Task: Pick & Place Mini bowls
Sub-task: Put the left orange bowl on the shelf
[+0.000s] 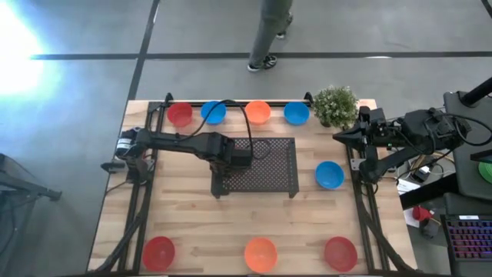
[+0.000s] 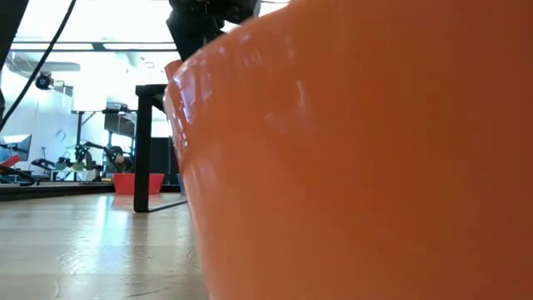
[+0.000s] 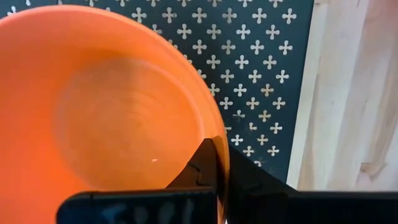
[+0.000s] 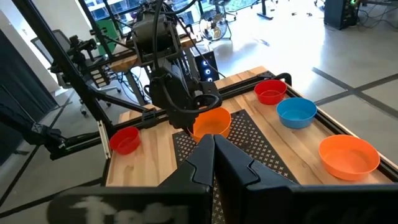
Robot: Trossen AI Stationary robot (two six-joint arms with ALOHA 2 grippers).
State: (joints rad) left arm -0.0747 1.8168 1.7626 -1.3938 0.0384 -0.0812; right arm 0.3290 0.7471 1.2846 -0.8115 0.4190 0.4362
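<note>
Orange mini bowl [image 3: 106, 106] clamped by its rim in left gripper [image 3: 214, 171] over the mesh rack [image 1: 269, 165]
Rack edge borders bare table [image 3: 348, 93]; right gripper [image 4: 214, 155] parked clenched at table's right edge, blue bowl [image 1: 330, 175] nearby

A pale wooden table [image 1: 192, 223] carries a dark rectangular perforated mesh rack [image 1: 269, 165] at its middle, and the left arm reaches across from the left so that its gripper [image 1: 234, 158] sits over the rack's left part. Along the far edge stand small round plastic bowls, red [image 1: 180, 115], blue [image 1: 213, 112], orange [image 1: 257, 112] and blue [image 1: 296, 113], with a small green potted plant [image 1: 336, 105] beside them. Another blue bowl [image 1: 330, 175] lies right of the rack, red [image 1: 159, 252], orange [image 1: 260, 254] and red [image 1: 340, 252] bowls line the near edge, and the right arm's gripper [image 1: 346, 135] waits at the right edge.
</note>
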